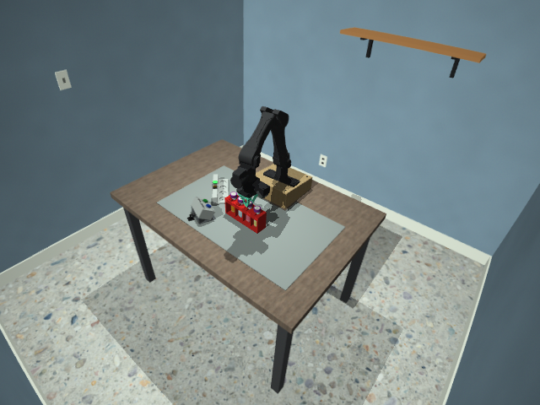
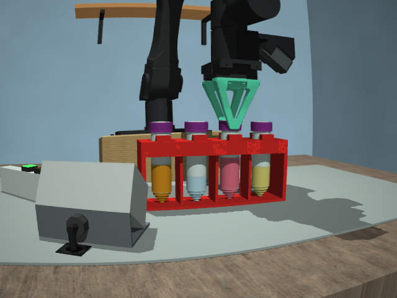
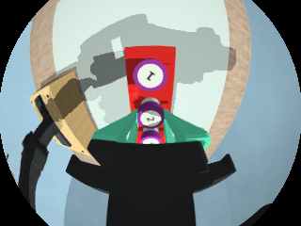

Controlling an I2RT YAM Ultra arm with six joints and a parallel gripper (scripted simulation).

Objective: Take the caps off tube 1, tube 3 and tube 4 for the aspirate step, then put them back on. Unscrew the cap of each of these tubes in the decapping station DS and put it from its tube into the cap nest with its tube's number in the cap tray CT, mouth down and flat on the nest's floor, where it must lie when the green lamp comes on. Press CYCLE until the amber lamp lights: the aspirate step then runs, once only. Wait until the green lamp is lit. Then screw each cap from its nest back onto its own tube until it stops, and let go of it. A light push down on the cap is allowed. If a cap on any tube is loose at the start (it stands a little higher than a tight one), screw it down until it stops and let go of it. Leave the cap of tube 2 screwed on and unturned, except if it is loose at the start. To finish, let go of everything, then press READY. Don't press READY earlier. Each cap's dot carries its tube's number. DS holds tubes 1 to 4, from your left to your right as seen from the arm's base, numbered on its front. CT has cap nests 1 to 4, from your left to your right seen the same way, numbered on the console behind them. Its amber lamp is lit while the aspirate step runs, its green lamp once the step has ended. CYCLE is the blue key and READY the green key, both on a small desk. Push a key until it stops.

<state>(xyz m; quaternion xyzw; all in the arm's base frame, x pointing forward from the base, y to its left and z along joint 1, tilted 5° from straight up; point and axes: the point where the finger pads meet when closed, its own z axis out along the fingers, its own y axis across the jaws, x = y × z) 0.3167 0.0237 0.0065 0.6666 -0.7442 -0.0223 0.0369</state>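
The red decapping station (image 2: 211, 146) holds four tubes, each with a purple cap on it. In the exterior view their liquids are, from left to right, orange, pale blue, pink and yellow. My gripper (image 2: 233, 125) points straight down and is shut on the cap of the pink tube (image 2: 225, 126), the third from the left in that view. In the wrist view my gripper (image 3: 150, 112) closes around this cap, with a neighbour cap (image 3: 150, 75) ahead of it; I cannot read its number. The cap tray console (image 2: 19, 177) shows a green light (image 2: 29, 166).
The grey key desk (image 2: 86, 202) stands left of the station, its keys facing away in that view; it also shows in the top view (image 1: 202, 210). The arm's wooden base block (image 1: 283, 185) is behind the station. The cap tray (image 1: 221, 188) lies beyond the desk.
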